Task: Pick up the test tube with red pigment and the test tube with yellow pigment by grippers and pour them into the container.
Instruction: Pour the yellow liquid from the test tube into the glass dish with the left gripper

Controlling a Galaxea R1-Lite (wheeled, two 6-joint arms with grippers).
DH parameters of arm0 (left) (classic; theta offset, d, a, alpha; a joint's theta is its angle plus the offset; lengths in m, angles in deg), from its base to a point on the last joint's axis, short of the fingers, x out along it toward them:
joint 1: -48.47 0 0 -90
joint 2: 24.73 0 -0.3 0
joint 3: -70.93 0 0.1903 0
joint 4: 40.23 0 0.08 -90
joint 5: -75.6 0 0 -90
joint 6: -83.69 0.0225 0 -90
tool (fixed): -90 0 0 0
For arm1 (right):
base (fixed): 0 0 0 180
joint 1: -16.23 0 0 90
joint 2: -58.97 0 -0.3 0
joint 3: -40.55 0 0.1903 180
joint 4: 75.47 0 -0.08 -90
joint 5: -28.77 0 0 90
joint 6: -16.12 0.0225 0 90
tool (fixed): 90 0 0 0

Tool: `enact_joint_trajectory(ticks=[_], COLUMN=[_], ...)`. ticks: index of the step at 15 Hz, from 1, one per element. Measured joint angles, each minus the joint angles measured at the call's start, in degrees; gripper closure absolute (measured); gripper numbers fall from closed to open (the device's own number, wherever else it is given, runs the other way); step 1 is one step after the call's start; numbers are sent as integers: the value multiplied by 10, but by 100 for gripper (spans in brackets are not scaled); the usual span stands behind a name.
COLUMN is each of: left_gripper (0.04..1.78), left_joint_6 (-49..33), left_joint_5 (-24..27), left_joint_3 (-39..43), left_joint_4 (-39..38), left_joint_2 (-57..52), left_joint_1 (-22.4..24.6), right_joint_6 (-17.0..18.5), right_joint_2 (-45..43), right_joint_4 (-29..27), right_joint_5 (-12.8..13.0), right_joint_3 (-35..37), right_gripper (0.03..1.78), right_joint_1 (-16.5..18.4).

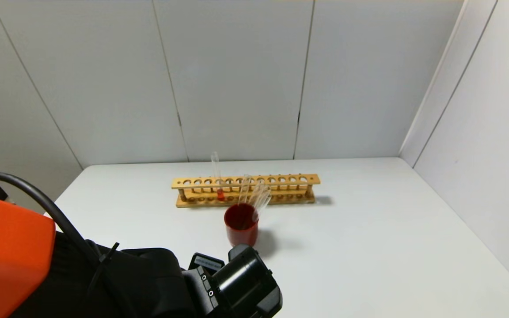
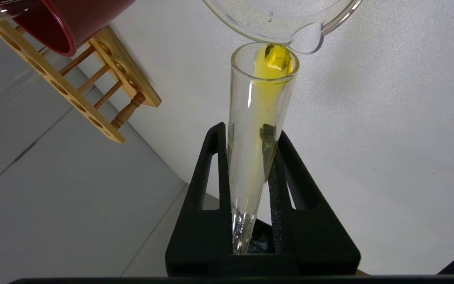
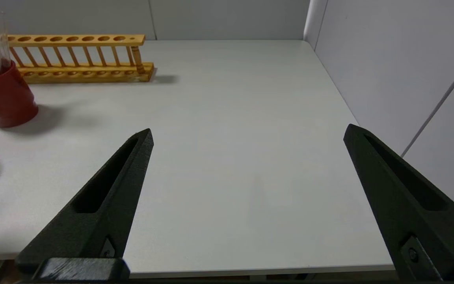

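Observation:
In the left wrist view my left gripper is shut on the test tube with yellow pigment. The tube is tipped, with its mouth just over the pouring lip of the clear glass container. The yellow liquid has run along the tube to its mouth. In the head view the left arm at the near left hides the tube and the container. The test tube with red pigment stands upright in the wooden rack. My right gripper is open and empty above the table's near right edge.
A dark-red cup holding several clear tubes stands just in front of the rack, and also shows in the right wrist view. The white table is boxed in by grey wall panels at the back and right.

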Motion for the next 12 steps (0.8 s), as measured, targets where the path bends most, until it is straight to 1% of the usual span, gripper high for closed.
enact_joint_trajectory(ticks=[3,8,12], left_gripper=[150,150,150], left_joint_6=[-1,0,0], left_joint_5=[0,-1,-1], left_joint_3=[-17,-26,-36], left_joint_4=[27,29,47], left_joint_2=[10,26,36], left_joint_1=[-6,-7,-7], right_joint_6=[0,0,0], right_joint_2=[0,0,0], right_joint_4=[0,0,0], right_joint_5=[0,0,0], right_joint_3=[0,0,0], right_gripper=[11,11,11], right_joint_1=[0,0,0])
